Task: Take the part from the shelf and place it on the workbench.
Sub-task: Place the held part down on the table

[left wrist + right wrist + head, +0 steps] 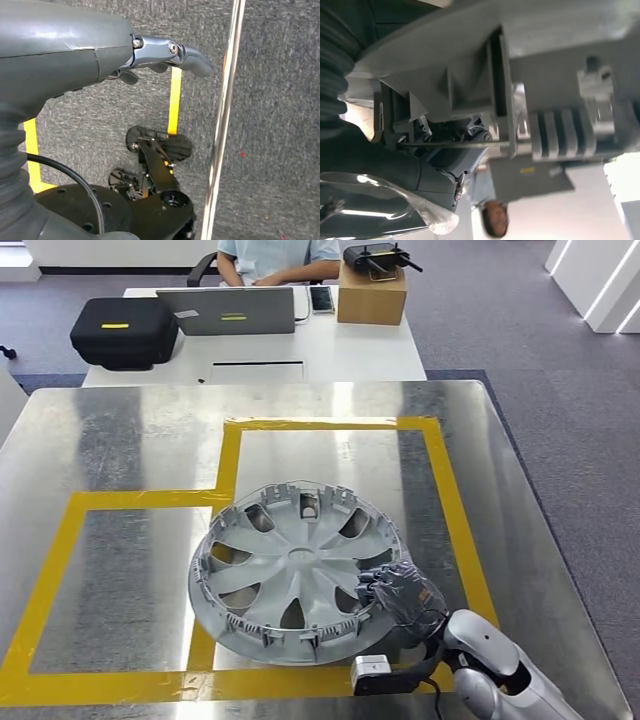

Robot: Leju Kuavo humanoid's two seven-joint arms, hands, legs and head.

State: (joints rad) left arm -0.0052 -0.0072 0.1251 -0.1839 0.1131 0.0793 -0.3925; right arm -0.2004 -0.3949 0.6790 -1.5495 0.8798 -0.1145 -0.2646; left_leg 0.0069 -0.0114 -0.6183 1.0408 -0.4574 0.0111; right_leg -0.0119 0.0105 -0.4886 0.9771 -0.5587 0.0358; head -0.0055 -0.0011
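My right hand (404, 592) grips the near right rim of the round grey plastic wheel cover (290, 565), fingers curled over its edge. The cover lies on the shiny metal workbench (113, 440), across the yellow tape outline (226, 455). My left hand (166, 52) hangs over grey carpet, fingers extended, holding nothing.

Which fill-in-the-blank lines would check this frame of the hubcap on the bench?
1. The hubcap is gripped by the robot's ____ hand.
2. The tape on the workbench is ____.
3. The left hand holds ____.
4. On the far desk, the laptop is ____.

Missing: right; yellow; nothing; open
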